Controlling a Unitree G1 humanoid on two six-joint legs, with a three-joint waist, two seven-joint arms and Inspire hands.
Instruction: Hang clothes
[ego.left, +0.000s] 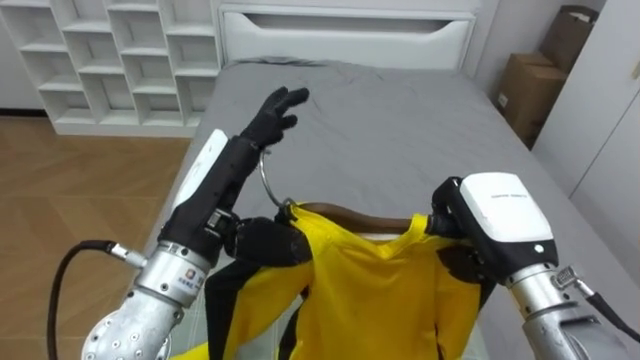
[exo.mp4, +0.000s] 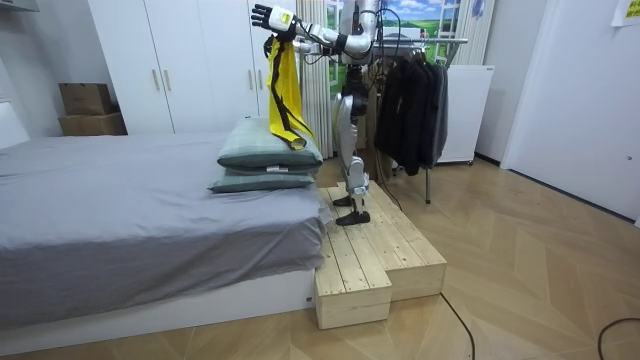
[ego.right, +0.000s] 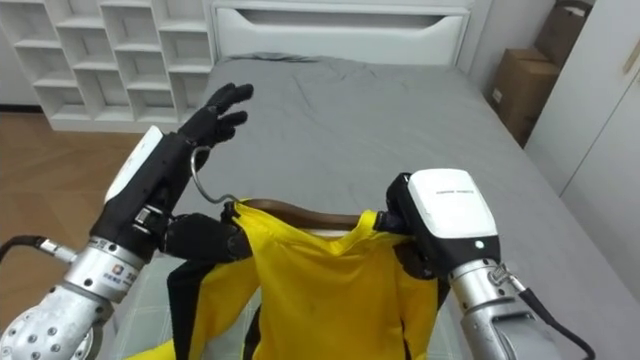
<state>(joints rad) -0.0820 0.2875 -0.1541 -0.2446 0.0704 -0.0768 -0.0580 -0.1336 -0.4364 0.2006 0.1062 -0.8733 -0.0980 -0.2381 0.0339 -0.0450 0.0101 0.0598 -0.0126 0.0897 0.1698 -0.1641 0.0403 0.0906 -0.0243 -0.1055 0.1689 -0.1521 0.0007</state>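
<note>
A yellow garment with black trim (ego.left: 370, 290) hangs on a wooden hanger (ego.left: 350, 216) that I hold up over the grey bed (ego.left: 400, 120). My left hand (ego.left: 275, 112) is stretched forward above the hanger's metal hook (ego.left: 264, 185), open with its fingers spread. My right hand (ego.left: 490, 215) is at the hanger's right end, its dark fingers curled on the cloth-covered shoulder. In the room view I stand on a wooden platform (exo.mp4: 375, 255) beside the bed. There the yellow garment (exo.mp4: 283, 90) dangles from my raised arms above the pillows, and my left hand (exo.mp4: 262, 15) reaches furthest out.
Two stacked grey-green pillows (exo.mp4: 265, 160) lie on the bed edge under the garment. A clothes rack with dark clothes (exo.mp4: 410, 100) stands behind me. A white shelf unit (ego.left: 110, 60), the white headboard (ego.left: 345, 35) and cardboard boxes (ego.left: 530, 90) line the far side.
</note>
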